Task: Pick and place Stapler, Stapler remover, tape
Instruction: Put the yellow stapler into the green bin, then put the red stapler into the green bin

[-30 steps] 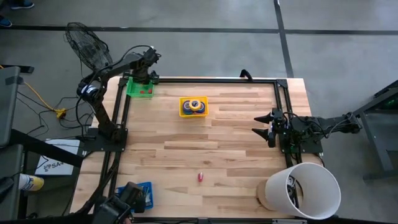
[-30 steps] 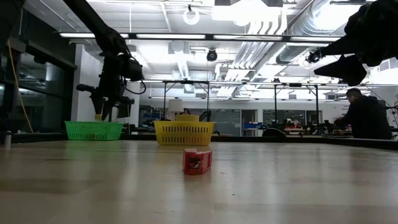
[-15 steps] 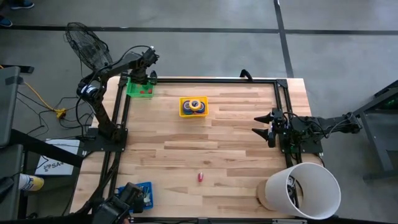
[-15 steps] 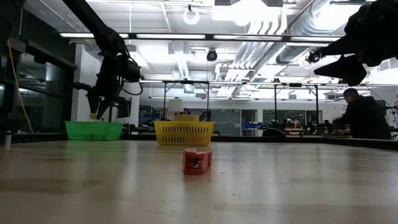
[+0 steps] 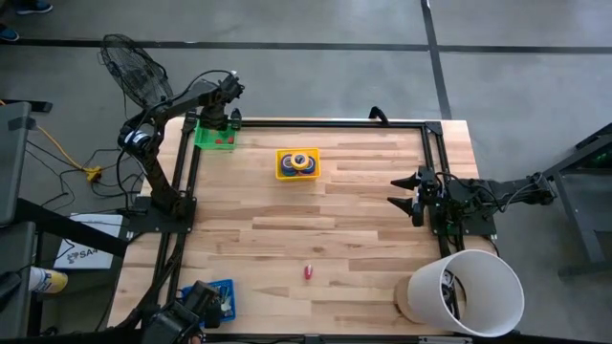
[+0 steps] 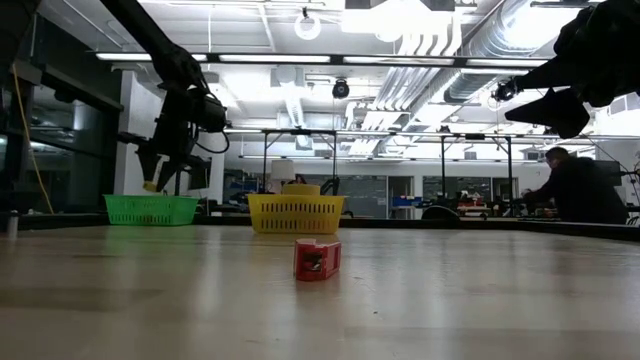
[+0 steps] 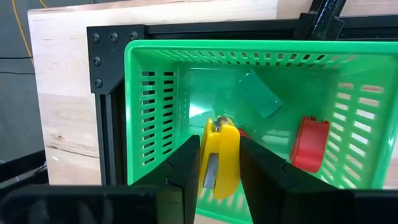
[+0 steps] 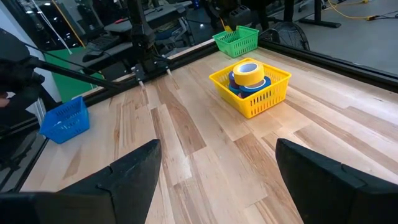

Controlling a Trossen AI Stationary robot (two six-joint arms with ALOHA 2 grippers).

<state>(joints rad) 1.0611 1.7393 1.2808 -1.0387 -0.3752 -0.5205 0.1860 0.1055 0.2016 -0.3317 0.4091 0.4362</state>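
The left gripper hangs over the green basket at the table's 11 o'clock corner, its 2 fingers standing on either side of a small yellow stapler remover. The fingers sit close beside the piece, but whether they press on it or have parted from it cannot be told. In the low view the yellow piece shows at the fingertips, above the basket's rim and clear of it. Inside the green basket lie a red piece and a pale green piece, apart from each other. The yellow basket stands at about 12 o'clock on the table, near the green one, and holds the tape: a yellow roll stacked on blue ones. A small red stapler lies alone on the bare wood at about 6 o'clock, well apart from both baskets. The right gripper waits at 3 o'clock, raised above the table, its fingers spread wide and holding nothing.
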